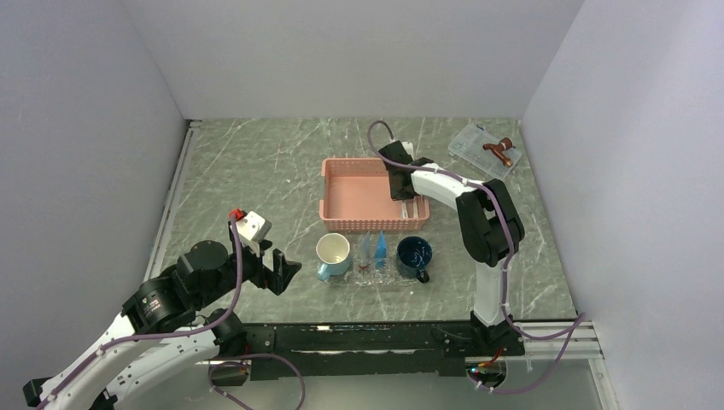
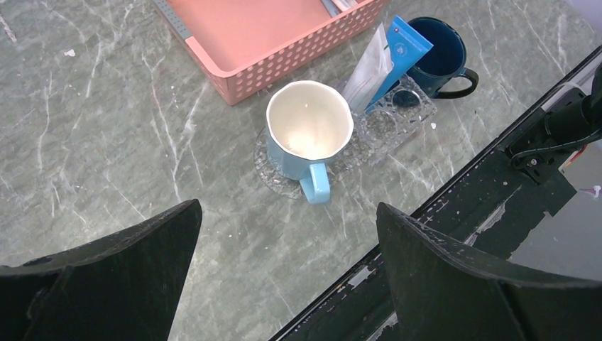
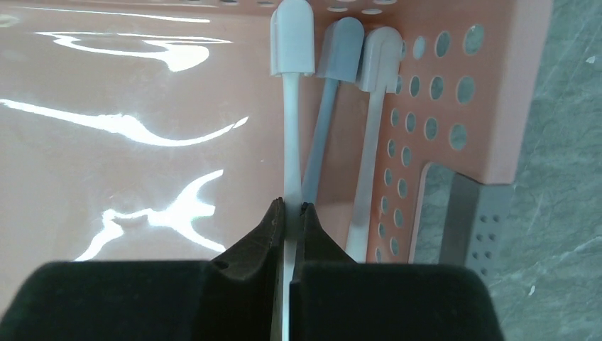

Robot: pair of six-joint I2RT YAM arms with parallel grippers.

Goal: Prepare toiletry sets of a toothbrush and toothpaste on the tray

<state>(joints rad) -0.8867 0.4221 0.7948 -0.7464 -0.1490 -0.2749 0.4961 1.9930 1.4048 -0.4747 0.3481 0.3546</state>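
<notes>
Three toothbrushes with capped heads lie side by side along the right wall of the pink basket [image 3: 497, 85]. My right gripper [image 3: 292, 207] is shut on the thin white handle of the leftmost toothbrush [image 3: 292, 135]; in the top view that gripper [image 1: 401, 184] reaches down into the basket [image 1: 359, 192]. A blue toothpaste tube [image 2: 402, 51] and a whitish one lean on the clear tray [image 2: 419, 114], which sits in front of the basket [image 1: 380, 276]. My left gripper [image 2: 287, 234] hangs open over bare table near the front edge, left of the tray [image 1: 277, 269].
A light blue mug [image 2: 309, 128] with a white inside stands on the tray's left end. At its right end is a dark blue mug [image 2: 440, 53]. A small clear box [image 1: 484, 149] holding a brown piece lies at the back right. The black front rail [image 2: 454, 234] runs close by.
</notes>
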